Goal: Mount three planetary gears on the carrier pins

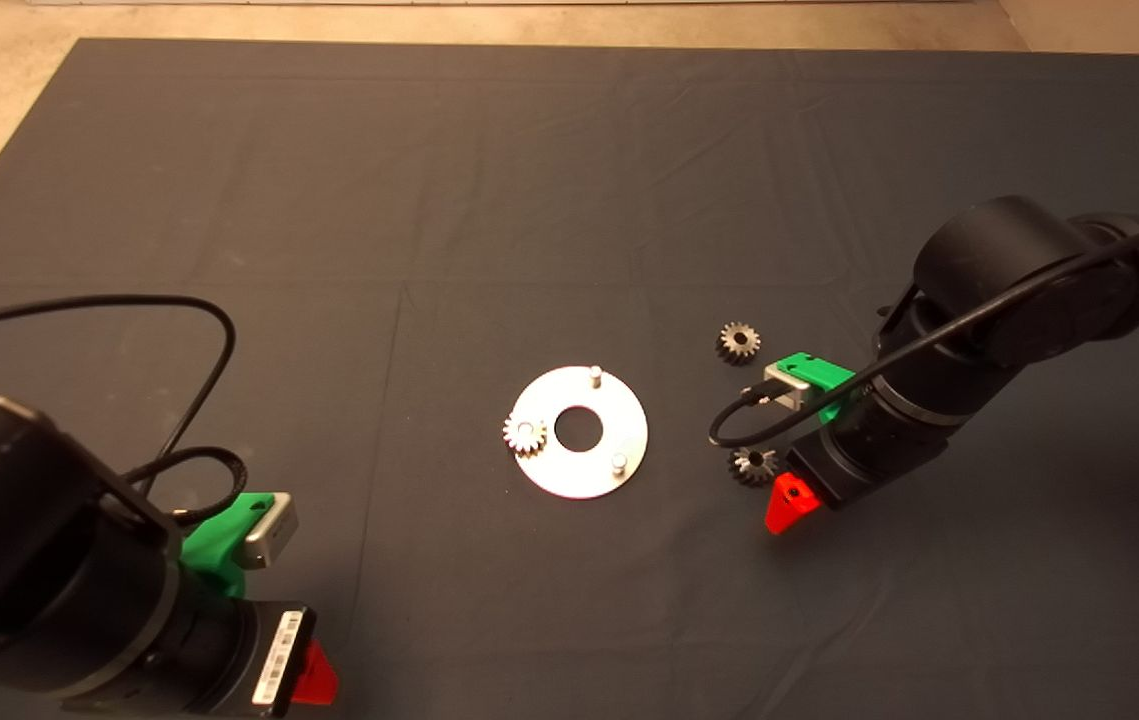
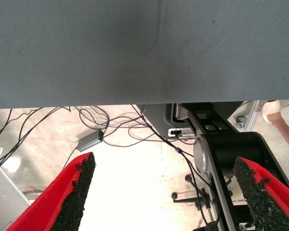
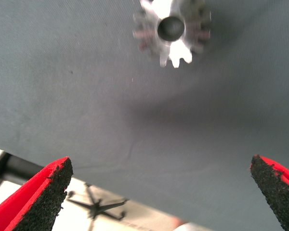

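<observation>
- My right gripper [image 1: 791,503] hangs over the mat [image 1: 569,200] on the right of the disc [image 1: 581,432], its red fingers [image 3: 38,202] spread wide with nothing between them.
- The nearest loose gear [image 1: 753,466] lies flat on the mat beside that gripper, to the disc's right; my right wrist view shows its bore and teeth [image 3: 172,30] beyond the parted pads.
- A second loose gear [image 1: 738,342] lies on the mat further back, right of the disc and apart from it.
- A third gear [image 1: 525,434] sits on the pin at the disc's left edge.
- Two pins stand bare: one at the disc's far rim [image 1: 594,375], one at its near right rim [image 1: 618,462].
- My left gripper [image 1: 314,680] waits well to the disc's near left, released, pads [image 2: 79,192] wide apart, over the mat's edge.
</observation>
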Available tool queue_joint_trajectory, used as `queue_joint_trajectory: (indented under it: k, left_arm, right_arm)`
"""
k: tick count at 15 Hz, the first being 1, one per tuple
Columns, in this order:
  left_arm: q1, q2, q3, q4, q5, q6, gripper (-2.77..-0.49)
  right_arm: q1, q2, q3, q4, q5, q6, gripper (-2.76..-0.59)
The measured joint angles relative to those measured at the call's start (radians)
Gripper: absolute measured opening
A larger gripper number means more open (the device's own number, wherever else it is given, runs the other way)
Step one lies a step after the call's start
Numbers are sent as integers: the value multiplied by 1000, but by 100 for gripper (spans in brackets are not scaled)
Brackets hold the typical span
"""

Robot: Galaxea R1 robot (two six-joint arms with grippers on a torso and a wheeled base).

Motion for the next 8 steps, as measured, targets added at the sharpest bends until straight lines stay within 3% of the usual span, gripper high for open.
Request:
queue_joint_trajectory:
  k: [3,8]
  left_arm:
    - [-2,-5,3,-3,0,11,-122]
    - [-2,-11,5,-14,0,35,-122]
  right_arm:
    - [-2,0,-5,-35,0,-85,-61]
    - [-2,1,-6,-124,0,-234,-61]
